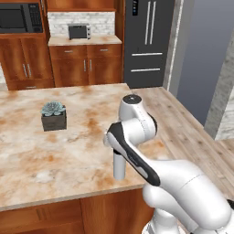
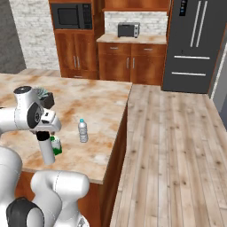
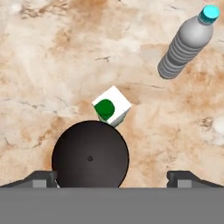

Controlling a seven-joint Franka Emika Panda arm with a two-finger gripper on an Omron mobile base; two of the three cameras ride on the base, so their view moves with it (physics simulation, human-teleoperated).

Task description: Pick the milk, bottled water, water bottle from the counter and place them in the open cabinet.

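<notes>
The two-finger gripper (image 3: 112,177) hangs with jaws spread wide, holding nothing. Between them, straight below, stands the tall silver-grey metal water bottle (image 3: 90,154) with its black cap. Just beyond sits the small green-and-white milk carton (image 3: 112,106); farther off stands the clear blue-capped bottled water (image 3: 183,44), all on the beige marble counter (image 3: 52,65).

water bottle (image 3: 90,154): set upright on the counter (image 3: 52,65), below and between the wide-apart jaws, nearer the left one
milk (image 3: 112,106): on the counter, just beyond the water bottle
bottled water (image 3: 185,42): farther off, to the right
</notes>
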